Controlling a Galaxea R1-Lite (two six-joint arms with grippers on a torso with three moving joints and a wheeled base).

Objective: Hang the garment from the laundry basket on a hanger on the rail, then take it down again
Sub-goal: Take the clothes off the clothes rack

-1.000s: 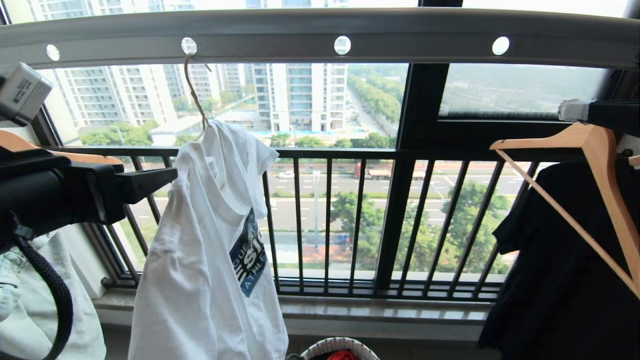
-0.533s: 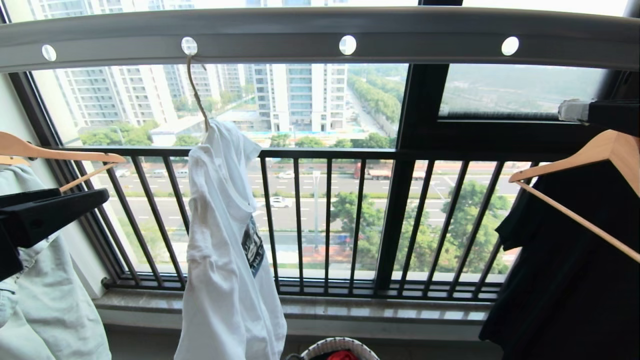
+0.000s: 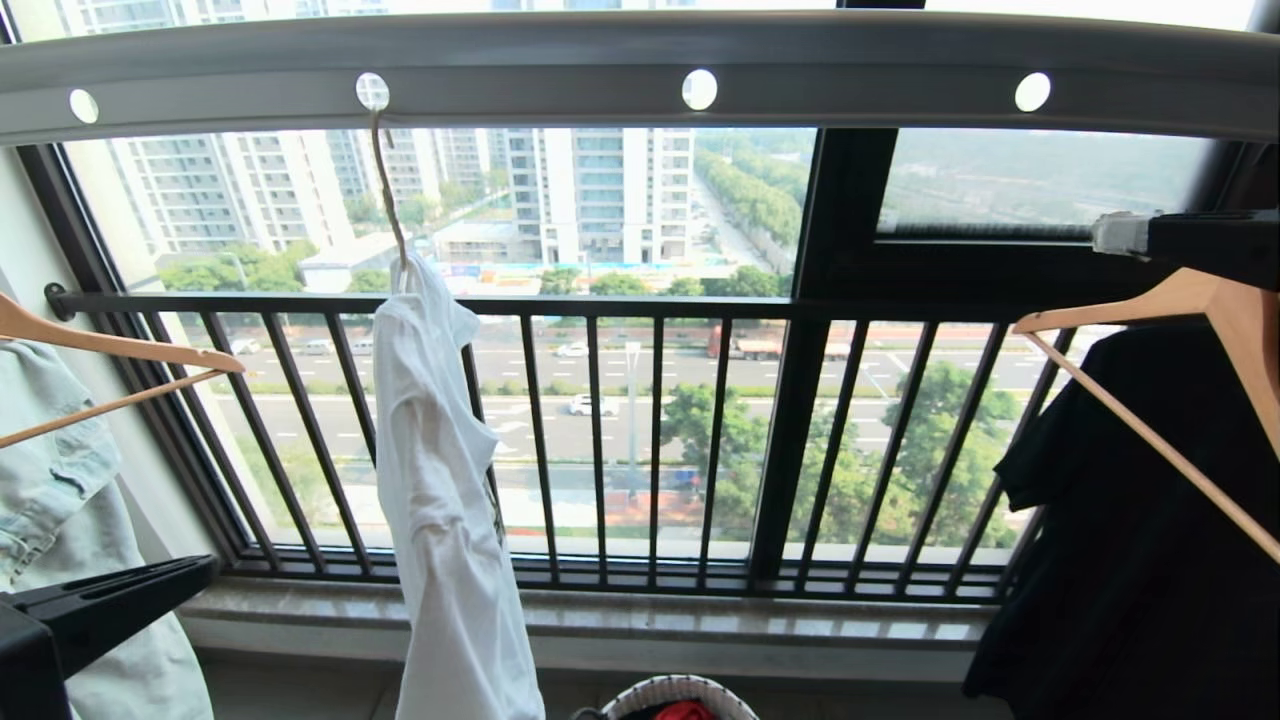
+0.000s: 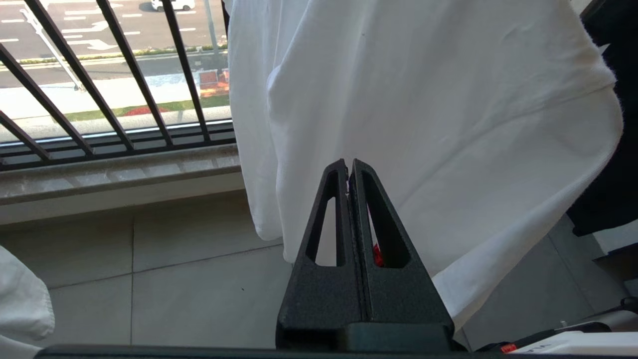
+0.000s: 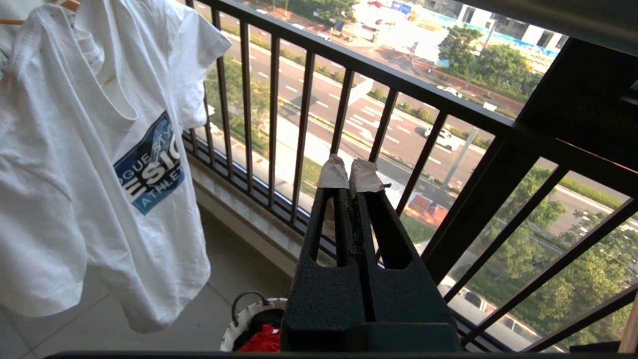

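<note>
The white garment [image 3: 440, 480] hangs edge-on from the thin cream hanger [image 3: 388, 190], whose hook sits in a hole of the grey rail [image 3: 640, 55]. My left gripper [image 3: 200, 572] is low at the left, apart from the shirt, shut and empty. From its wrist the garment [image 4: 448, 124] fills the background beyond the shut left gripper [image 4: 348, 164]. My right gripper [image 3: 1105, 232] is high at the right; its taped tips are shut on nothing [image 5: 350, 169]. There the garment [image 5: 75, 174] shows its blue graphic. The laundry basket [image 3: 640, 697] stands on the floor below.
A light-wood hanger [image 3: 120, 345] carries a pale denim jacket [image 3: 60, 500] at the left. Another wood hanger [image 3: 1200, 330] with a black garment [image 3: 1130, 560] is at the right. Black window bars [image 3: 650, 440] and a stone sill [image 3: 700, 620] run behind. Red cloth [image 5: 261, 341] lies in the basket.
My left gripper has dropped from beside the shirt's shoulder to the lower left and has shut. The shirt has swung round to hang edge-on. The right gripper has stayed put.
</note>
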